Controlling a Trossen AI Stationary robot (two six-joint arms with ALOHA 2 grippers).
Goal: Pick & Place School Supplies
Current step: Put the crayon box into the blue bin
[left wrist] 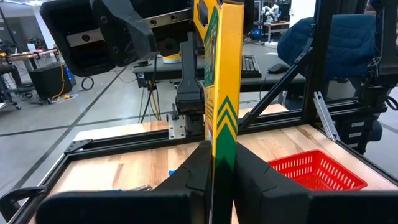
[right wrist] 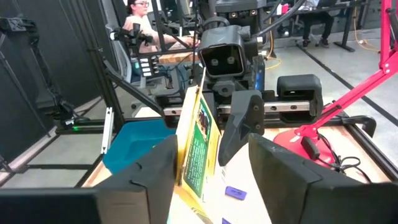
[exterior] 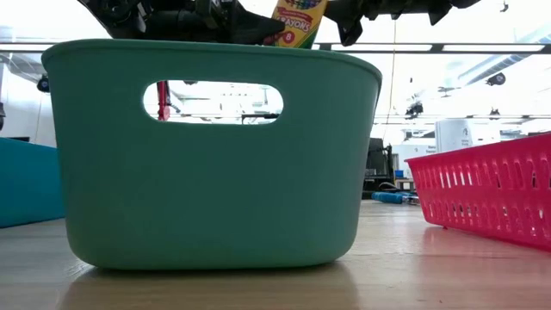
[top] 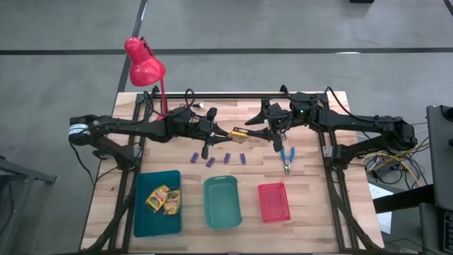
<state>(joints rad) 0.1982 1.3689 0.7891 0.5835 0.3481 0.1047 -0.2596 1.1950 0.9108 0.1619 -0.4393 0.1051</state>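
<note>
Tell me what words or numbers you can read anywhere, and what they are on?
"CRAYONS": on the yellow-green cardboard crayon box held up between the two arms, seen in the low view.
"8": in a red spot just below that word.
Print on the two crayon boxes in the teal plastic tray: too small to read.

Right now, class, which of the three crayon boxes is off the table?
The crayon box clamped in the left gripper, held in the air beside the right gripper. The other two crayon boxes lie together in the teal tray.
</note>
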